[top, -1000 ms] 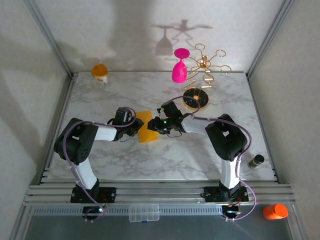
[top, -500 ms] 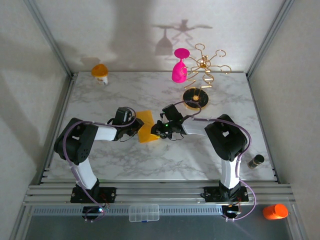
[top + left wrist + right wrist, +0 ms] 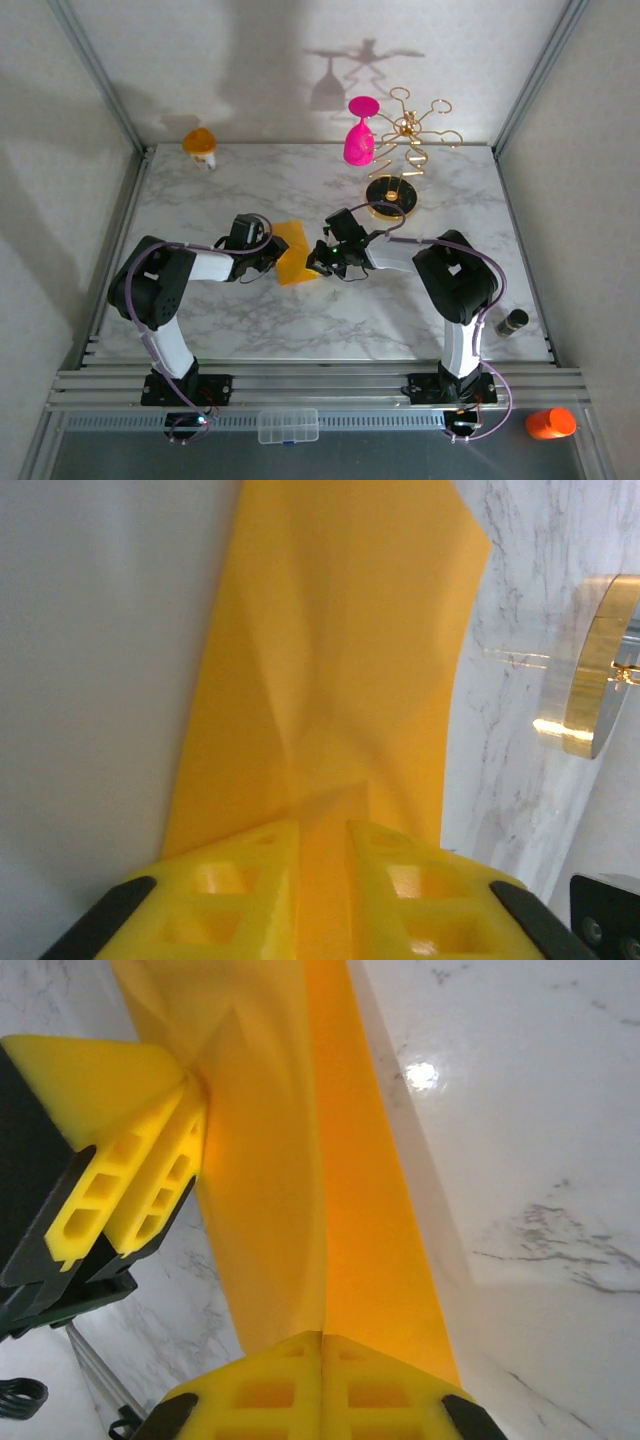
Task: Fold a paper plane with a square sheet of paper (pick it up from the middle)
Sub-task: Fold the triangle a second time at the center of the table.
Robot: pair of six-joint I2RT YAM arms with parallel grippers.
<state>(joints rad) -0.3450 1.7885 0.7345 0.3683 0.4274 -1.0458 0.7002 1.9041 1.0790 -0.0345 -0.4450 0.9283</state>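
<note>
Top external view, read left to right. The left gripper (image 3: 270,257), a two-finger tool with yellow ribbed pads, keeps its place at the left edge of the thin, yellow-orange square sheet of paper (image 3: 292,250). The sheet sits at the middle of the white marble tabletop (image 3: 300,330), between the two arms.

Left wrist view: the left gripper (image 3: 322,830) pinches a strip of the sheet (image 3: 340,660) between its pads (image 3: 230,885). The paper runs away from them with soft ridges across it.

Change: a second ago the right gripper (image 3: 320,260) stood spread just above the sheet's right edge. It has since settled onto that edge and its fingers have come together.

Right wrist view: the right gripper (image 3: 322,1340) is pressed together on the near edge of the sheet (image 3: 300,1160), with no gap visible between its pads. The left gripper (image 3: 185,1110) clamps the opposite edge at upper left.

Meaning, as a judgement: the sheet is now held on two sides, so the pick-up looks secured and the arms are placed to bring the edges together for a first fold. Only soft creases show, with no pointed dart shape yet. Whether the paper's underside touches the marble cannot be told.

Further right, the gold wire rack on its round black base (image 3: 391,197) and the pink goblet (image 3: 359,135) stand well apart from the sheet, unmoved.
</note>
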